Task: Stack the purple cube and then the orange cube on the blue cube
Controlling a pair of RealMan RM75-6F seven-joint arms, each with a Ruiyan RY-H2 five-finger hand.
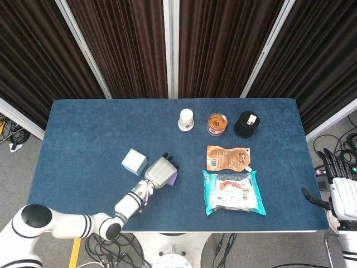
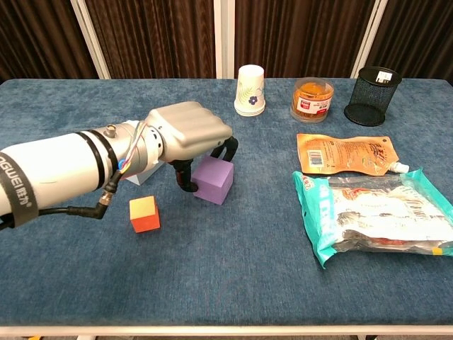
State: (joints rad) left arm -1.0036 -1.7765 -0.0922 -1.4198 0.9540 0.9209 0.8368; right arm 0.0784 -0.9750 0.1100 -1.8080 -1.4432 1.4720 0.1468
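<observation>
3 cubes on the blue bench (image 2: 233, 283): 1 purple cube (image 2: 214, 180), 1 orange cube (image 2: 144, 213), 1 blue cube (image 1: 134, 161). None stacked yet.

Left hand (image 2: 188, 130) sits over the purple cube, thumb down its left face, fingers (image 2: 228, 145) curled over the far top edge; it is grasping the purple cube. In the chest view the cube looks a bit tilted, near-left of bench center; can't tell if it's lifted off the cloth. In the head view only a strip of purple (image 1: 173, 178) shows at the right of the left hand (image 1: 159, 172).

Blue cube is just left/far of the hand; in the chest view mostly hidden behind wrist and forearm, only a pale corner (image 2: 133, 177) shows. Orange cube stands alone nearer the front edge, left of the purple one, apart from it, under the forearm line.

Right hand (image 1: 338, 180) hangs off the bench at far right edge of the head view, fingers straight and spread, holding nothing.

Other stuff: 1 paper cup (image 2: 250, 90) upside down, 1 clear tub (image 2: 312, 99) w/ orange contents, 1 black mesh pen cup (image 2: 372, 86), in a row along the far side. Right half: 1 orange pouch (image 2: 347, 154) lying flat, 1 teal snack bag (image 2: 375, 216) nearer, just beside it. All well apart from the cubes.
</observation>
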